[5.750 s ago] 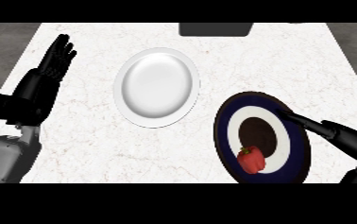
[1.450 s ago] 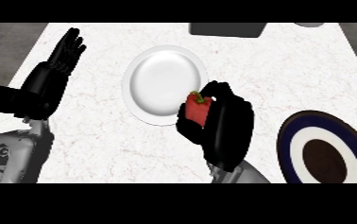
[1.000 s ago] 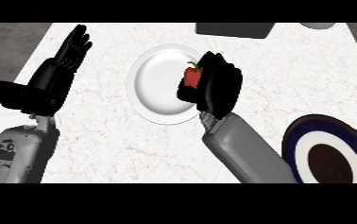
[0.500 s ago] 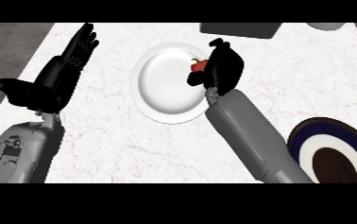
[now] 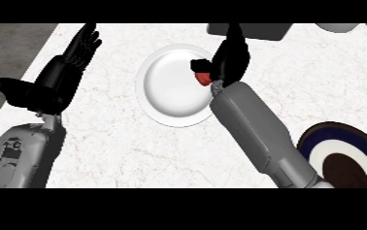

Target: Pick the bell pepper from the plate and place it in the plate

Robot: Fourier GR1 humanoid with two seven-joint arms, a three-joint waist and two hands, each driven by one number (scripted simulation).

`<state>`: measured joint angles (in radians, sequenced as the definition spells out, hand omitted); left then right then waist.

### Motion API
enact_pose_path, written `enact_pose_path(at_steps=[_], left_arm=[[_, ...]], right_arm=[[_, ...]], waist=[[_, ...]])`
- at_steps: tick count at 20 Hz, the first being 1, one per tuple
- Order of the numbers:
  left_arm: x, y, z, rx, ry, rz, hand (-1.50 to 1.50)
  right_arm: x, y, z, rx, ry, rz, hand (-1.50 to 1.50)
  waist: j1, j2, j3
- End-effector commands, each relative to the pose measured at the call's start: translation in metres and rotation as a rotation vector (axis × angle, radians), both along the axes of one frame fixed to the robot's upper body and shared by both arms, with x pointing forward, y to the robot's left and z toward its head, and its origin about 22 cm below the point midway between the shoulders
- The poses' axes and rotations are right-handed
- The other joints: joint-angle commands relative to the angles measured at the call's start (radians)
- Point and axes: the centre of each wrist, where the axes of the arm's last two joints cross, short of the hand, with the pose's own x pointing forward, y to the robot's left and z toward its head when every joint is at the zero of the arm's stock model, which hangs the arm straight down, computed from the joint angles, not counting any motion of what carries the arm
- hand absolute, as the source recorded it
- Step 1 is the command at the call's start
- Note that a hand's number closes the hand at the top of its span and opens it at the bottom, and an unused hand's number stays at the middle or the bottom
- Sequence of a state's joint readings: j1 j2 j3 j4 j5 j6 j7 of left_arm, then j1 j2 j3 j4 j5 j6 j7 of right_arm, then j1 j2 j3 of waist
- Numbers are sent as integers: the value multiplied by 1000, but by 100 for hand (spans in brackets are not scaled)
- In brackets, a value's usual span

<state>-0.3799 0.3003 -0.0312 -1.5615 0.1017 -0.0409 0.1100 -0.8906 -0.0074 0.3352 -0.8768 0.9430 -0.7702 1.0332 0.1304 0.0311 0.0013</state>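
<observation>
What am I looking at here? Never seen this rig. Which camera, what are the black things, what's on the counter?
It is one camera, mounted at a humanoid robot's head and looking steeply down at a marbled white kitchen counter. The two grey tubes coming in from the bottom are its forearms, each ending in a black hand.

The right hand is over the right rim of a white plate, fingers straightened away from a red bell pepper, most of which the hand hides. Whether the pepper touches the plate cannot be told.

The left hand rests open at the view's left, fingers up, holding nothing.

At the lower right edge sits a dark blue plate with a white ring and brown centre. Two grey things are cut off at the top edge; I cannot tell what they are.
</observation>
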Motion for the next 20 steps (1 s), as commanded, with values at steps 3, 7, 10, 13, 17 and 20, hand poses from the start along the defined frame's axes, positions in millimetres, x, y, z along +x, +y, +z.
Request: enact_pose_path(at_steps=[3, 7, 10, 13, 17, 20], left_arm=[[1, 7, 1, -9, -1, 10, 0], [-3, 20, 1, -2, 14, 62, 0], [-4, 22, -9, 4, 29, 75, 0], [-13, 18, -20, 3, 48, 96, 0], [-17, 39, -15, -2, 59, 127, 0], [-25, 42, -19, 4, 49, 157, 0]], right_arm=[[7, 7, 10, 242, -204, -111, -150], [2, 11, 6, 327, -267, -142, -150], [-5, 15, -4, 363, -300, -151, -150], [-25, 15, -25, 391, -292, -136, -150], [-58, 9, -52, 389, -328, -106, -150], [-88, 7, -54, 370, -325, -65, -150]], waist=[[-16, -5, 0], [-50, -23, -1], [-77, -30, -2], [-105, -37, -2], [-133, -42, -2], [-141, -44, -2]])
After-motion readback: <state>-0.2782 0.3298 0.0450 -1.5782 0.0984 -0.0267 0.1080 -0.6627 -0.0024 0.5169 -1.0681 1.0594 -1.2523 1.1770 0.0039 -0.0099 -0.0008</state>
